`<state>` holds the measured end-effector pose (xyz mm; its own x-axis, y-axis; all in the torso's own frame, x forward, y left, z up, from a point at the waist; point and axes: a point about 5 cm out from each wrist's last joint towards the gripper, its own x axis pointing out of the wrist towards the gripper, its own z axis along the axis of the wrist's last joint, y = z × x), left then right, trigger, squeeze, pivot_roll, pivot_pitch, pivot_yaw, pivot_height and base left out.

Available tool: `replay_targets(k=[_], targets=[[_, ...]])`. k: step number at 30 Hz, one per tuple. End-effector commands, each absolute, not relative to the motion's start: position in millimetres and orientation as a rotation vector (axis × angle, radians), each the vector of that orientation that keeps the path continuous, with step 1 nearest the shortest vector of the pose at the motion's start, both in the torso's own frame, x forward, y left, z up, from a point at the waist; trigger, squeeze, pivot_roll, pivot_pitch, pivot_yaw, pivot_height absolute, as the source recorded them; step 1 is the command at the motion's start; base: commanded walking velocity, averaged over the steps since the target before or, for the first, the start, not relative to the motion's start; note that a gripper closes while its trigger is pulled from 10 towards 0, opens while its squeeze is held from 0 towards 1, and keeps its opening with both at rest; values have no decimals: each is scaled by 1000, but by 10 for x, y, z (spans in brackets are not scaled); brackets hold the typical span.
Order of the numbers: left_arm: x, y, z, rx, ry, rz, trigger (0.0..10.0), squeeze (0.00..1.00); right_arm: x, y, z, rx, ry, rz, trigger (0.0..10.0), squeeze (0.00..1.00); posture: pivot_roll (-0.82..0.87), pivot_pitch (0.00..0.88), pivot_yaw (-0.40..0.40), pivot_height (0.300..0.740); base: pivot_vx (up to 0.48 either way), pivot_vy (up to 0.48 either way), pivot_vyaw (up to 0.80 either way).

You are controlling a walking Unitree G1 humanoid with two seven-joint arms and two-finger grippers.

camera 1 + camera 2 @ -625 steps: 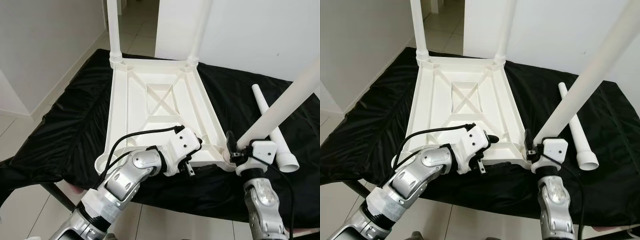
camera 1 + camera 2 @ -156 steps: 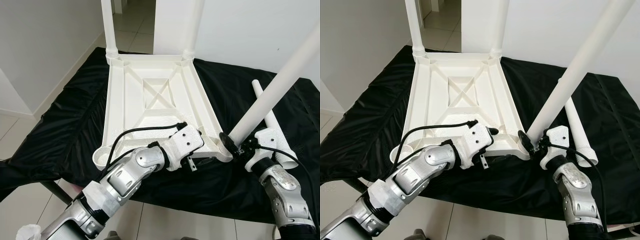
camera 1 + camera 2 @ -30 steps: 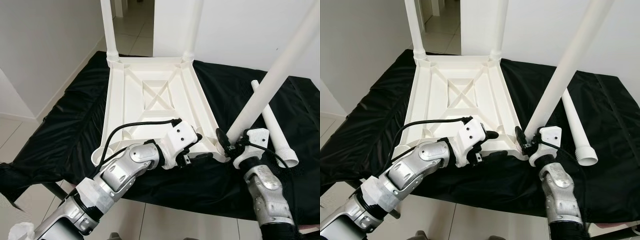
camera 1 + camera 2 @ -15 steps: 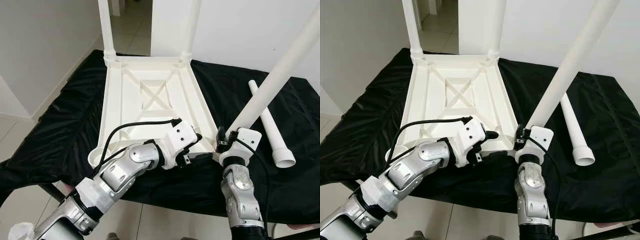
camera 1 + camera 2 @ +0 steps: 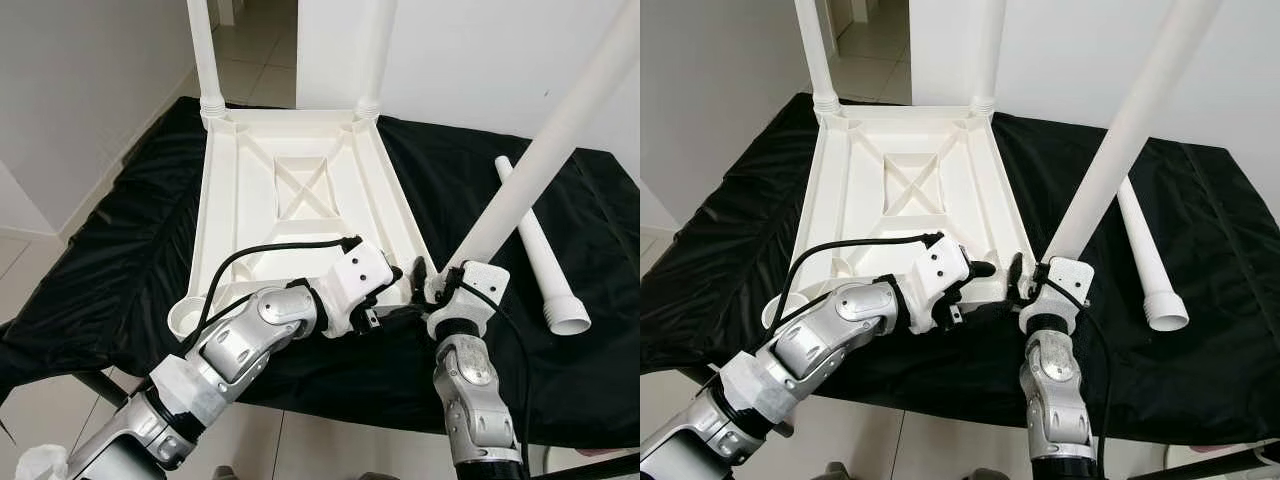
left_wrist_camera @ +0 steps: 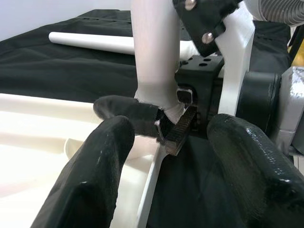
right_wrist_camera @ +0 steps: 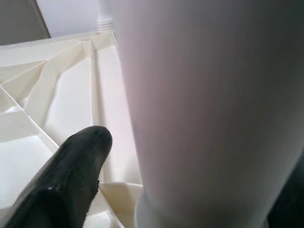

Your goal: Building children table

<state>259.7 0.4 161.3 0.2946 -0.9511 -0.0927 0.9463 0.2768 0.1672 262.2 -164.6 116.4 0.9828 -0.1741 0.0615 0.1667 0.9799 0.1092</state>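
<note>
black cloth [image 5: 140,230] — tiled floor [image 5: 40,400], white wall [image 5: 80,90]

- The leg [image 5: 560,135] at my open right gripper runs out past the frame's top edge, as do the two far legs [image 5: 200,50].
- My left gripper [image 5: 395,290] is largely hidden behind its own wrist housing.

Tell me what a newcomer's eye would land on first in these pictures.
First the white table top, lying upside down on a black cloth, with two legs standing up at its far corners. Next the long white leg slanting up from the near right corner, its base at the open right gripper. A spare leg lies on the cloth to the right.
</note>
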Motion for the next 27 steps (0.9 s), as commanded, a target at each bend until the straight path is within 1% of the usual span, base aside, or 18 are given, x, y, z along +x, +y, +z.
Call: replay_targets(k=[1, 3, 6, 9, 10, 11, 13, 18, 19, 21, 22, 24, 25, 26, 27], targets=[[2494, -27, 1622, 213, -13, -1465, 10000, 0, 2608, -1766, 1207, 83, -100, -129, 10000, 0, -6, 0, -25, 740, 0, 0, 0], [2484, -32, 1619, 213, -13, -1468, 10000, 0, 2608, -1812, 1209, 62, -99, -99, 10000, 0, -6, 0, -25, 740, 0, 0, 0], [2472, -43, 1616, 214, -13, -1475, 10000, 0, 2618, -1927, 1225, -17, -101, 44, 10000, 0, -8, 0, -23, 740, 0, 0, 0], [2472, -44, 1616, 214, -13, -1476, 10000, 0, 2619, -1937, 1228, -24, -100, 62, 10000, 0, -8, 0, -23, 740, 0, 0, 0], [2473, -45, 1617, 214, -13, -1477, 10000, 0, 2632, -1971, 1230, -64, -97, 103, 10000, 0, -7, 0, -23, 740, 0, 0, 0], [2473, -45, 1617, 214, -13, -1477, 10000, 0, 2632, -1971, 1230, -64, -97, 103, 10000, 0, -7, 0, -23, 740, 0, 0, 0], [2473, -49, 1625, 216, -16, -1479, 10000, 0, 2674, -2032, 1230, -117, -72, 215, 10000, 0, -4, 0, -24, 740, 0, 0, 0], [2475, -56, 1628, 218, -18, -1480, 10000, 0, 2709, -2063, 1220, -157, -49, 307, 10000, 0, -2, 0, -25, 740, 0, 0, 0], [2475, -57, 1630, 218, -19, -1480, 10000, 0, 2716, -2069, 1211, -169, -41, 333, 8941, 0, -2, 0, -25, 740, 0, 0, 0], [2475, -58, 1630, 219, -20, -1480, 10000, 0, 2720, -2073, 1204, -177, -35, 351, 8941, 0, -1, 0, -24, 740, 0, 0, 0], [2475, -58, 1632, 220, -21, -1480, 10000, 0, 2726, -2074, 1188, -183, -22, 376, 4196, 0, 2, 0, -24, 740, 0, 0, 0], [2475, -58, 1632, 220, -21, -1480, 10000, 0, 2726, -2074, 1188, -183, -22, 376, 4196, 0, 2, 0, -24, 740, 0, 0, 0], [2475, -57, 1633, 221, -22, -1480, 10000, 0, 2725, -2076, 1164, -192, -6, 410, 392, 0, 3, 0, -24, 740, 0, 0, 0], [2475, -57, 1633, 221, -22, -1480, 10000, 0, 2725, -2076, 1164, -192, -6, 410, 392, 0, 3, 0, -24, 740, 0, 0, 0], [2476, -55, 1635, 222, -23, -1480, 10000, 0, 2720, -2085, 1138, -197, 11, 431, 0, 0, 3, 0, -25, 740, 0, 0, 0]])
